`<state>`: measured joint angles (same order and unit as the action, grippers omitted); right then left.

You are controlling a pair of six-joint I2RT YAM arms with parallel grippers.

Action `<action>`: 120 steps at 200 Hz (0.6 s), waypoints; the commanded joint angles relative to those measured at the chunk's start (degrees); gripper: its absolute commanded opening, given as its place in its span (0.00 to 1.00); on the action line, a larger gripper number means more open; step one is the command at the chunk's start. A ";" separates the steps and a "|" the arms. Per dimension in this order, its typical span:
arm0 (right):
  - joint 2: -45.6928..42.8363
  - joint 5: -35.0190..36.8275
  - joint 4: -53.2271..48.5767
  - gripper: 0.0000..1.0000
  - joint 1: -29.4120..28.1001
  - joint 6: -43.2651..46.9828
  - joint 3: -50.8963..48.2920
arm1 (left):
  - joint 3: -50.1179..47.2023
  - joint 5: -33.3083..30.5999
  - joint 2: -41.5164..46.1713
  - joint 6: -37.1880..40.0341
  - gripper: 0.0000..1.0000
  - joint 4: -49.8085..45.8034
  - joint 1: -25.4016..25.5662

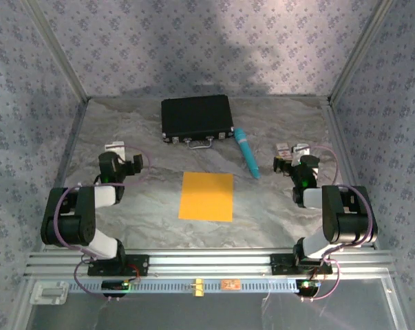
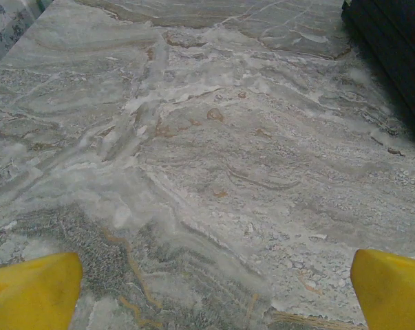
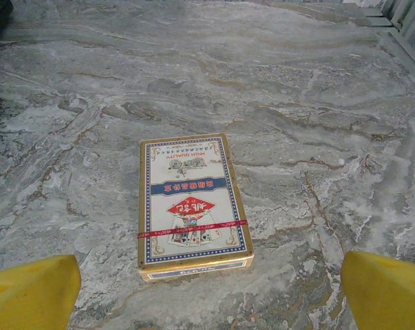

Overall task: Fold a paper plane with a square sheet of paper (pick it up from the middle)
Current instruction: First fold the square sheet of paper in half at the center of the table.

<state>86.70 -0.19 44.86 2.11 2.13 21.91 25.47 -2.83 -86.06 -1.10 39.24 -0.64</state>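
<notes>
At the centre of the overhead frame we see the square sheet of paper (image 1: 206, 196) lying flat on the counter (image 1: 276, 206), untouched. Well apart from it at either side, our left hand (image 2: 210, 292) and right hand (image 3: 210, 292) both stand wide and empty; a card box (image 3: 192, 203) lies just before the right one.
</notes>
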 commanded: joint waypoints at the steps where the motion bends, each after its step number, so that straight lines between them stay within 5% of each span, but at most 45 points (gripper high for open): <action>1: 0.32 0.23 0.14 0.99 0.08 -0.29 1.10 | 0.89 -0.33 -0.59 -0.28 1.00 1.71 0.05; 120: 0.35 -1.04 0.04 0.99 0.92 -0.81 1.20 | 0.98 -0.11 -0.67 -0.41 1.00 1.58 -0.09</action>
<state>86.70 -0.30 44.86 2.20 2.13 21.91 25.47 -2.81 -86.04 -1.10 39.24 -0.64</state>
